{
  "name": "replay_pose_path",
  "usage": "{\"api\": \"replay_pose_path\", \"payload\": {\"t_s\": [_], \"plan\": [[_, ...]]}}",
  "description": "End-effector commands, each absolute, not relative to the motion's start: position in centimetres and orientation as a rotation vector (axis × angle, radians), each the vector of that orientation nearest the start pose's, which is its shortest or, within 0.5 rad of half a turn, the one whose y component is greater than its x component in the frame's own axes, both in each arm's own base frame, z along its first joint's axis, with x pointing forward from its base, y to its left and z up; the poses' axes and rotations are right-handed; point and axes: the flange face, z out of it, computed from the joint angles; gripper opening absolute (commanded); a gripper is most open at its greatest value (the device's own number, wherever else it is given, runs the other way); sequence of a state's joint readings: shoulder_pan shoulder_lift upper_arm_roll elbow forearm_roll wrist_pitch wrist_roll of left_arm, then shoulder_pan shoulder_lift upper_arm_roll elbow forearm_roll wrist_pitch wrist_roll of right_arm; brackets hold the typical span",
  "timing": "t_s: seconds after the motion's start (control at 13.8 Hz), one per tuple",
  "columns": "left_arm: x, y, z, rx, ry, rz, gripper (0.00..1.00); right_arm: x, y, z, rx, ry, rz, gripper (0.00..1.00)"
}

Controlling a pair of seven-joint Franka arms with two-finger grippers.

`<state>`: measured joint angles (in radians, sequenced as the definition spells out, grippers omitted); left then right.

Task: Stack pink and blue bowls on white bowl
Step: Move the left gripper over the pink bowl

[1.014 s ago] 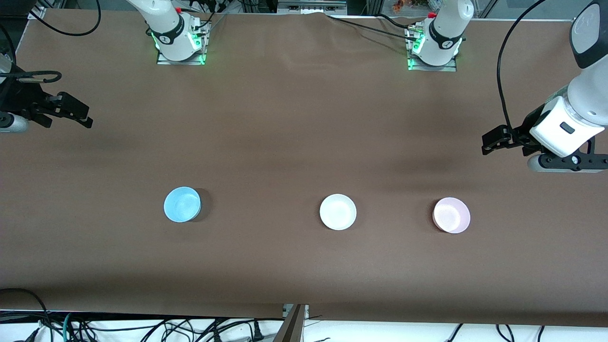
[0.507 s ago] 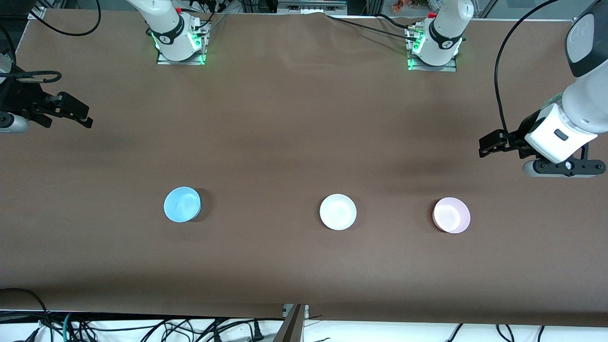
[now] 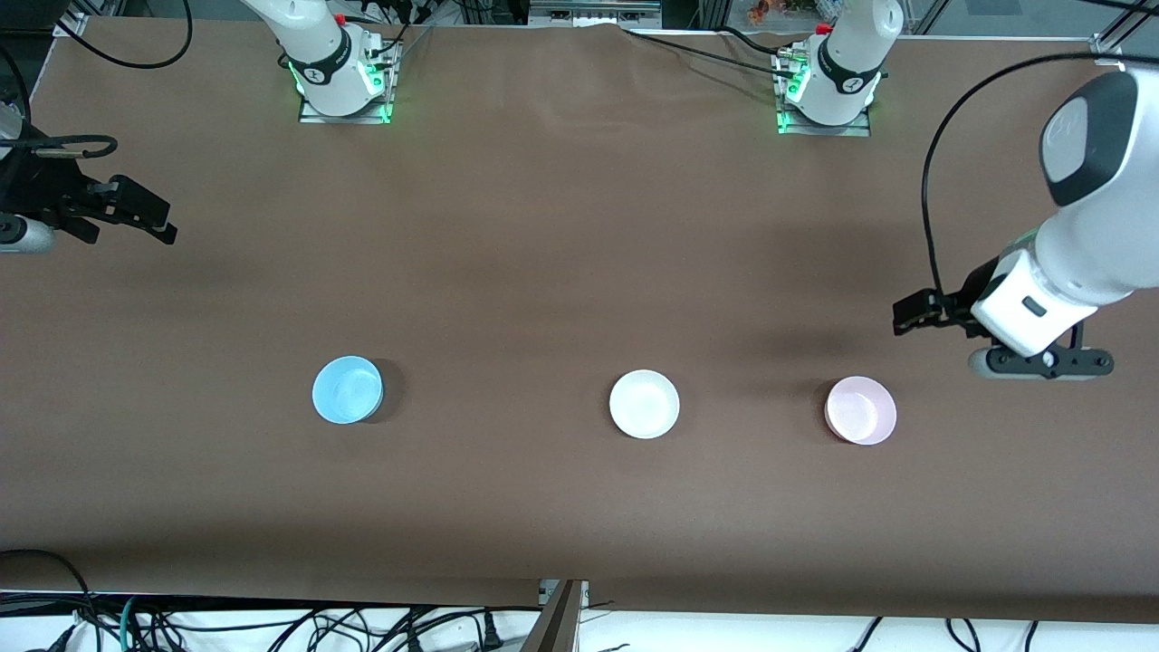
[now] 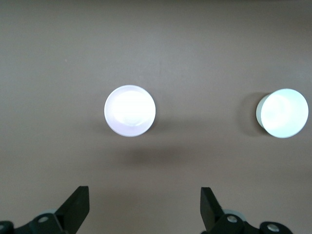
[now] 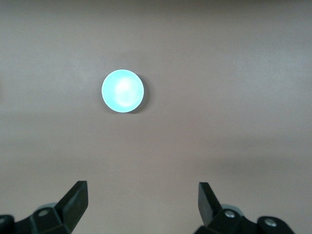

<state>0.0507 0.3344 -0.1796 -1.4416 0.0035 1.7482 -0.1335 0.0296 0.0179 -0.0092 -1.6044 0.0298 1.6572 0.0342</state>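
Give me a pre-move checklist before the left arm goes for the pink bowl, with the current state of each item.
1. Left tool open: ok, fingers spread wide in its wrist view.
2. Left tool empty: ok.
3. Pink bowl upright and free on the table: ok.
4. Left tool over the pink bowl: not ok, it hangs over bare table toward the left arm's end.
5. White bowl empty, ready to receive: ok.
6. Right tool out of the way: ok, it waits open at the right arm's end, away from the blue bowl.
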Motion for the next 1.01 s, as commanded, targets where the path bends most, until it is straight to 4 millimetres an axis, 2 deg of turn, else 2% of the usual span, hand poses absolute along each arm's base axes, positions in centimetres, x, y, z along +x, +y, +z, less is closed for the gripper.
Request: {"api": "replay_pose_path", "payload": {"t_s": [0.0, 0.22, 0.51, 0.65, 0.94], "plan": [[66.8, -7.8, 47.6, -3.208, 0.006, 0.044, 1.00, 56.9, 1.6, 61.0, -3.096, 0.042, -0.050, 1.00], [67.5, -8.8, 45.8, -3.209, 0.017, 0.040, 1.00, 56.8, 1.6, 61.0, -3.096, 0.042, -0.048, 1.00], [68.5, -8.5, 43.1, -3.216, 0.004, 0.034, 1.00, 56.9, 1.6, 61.0, -3.094, 0.042, -0.055, 1.00], [69.2, -8.2, 40.9, -3.219, -0.008, 0.033, 1.00, 56.9, 1.8, 61.0, -3.095, 0.035, -0.055, 1.00], [70.4, -8.0, 37.8, -3.183, 0.003, -0.038, 1.00, 57.0, 1.7, 61.0, -3.094, 0.038, -0.059, 1.00]]}}
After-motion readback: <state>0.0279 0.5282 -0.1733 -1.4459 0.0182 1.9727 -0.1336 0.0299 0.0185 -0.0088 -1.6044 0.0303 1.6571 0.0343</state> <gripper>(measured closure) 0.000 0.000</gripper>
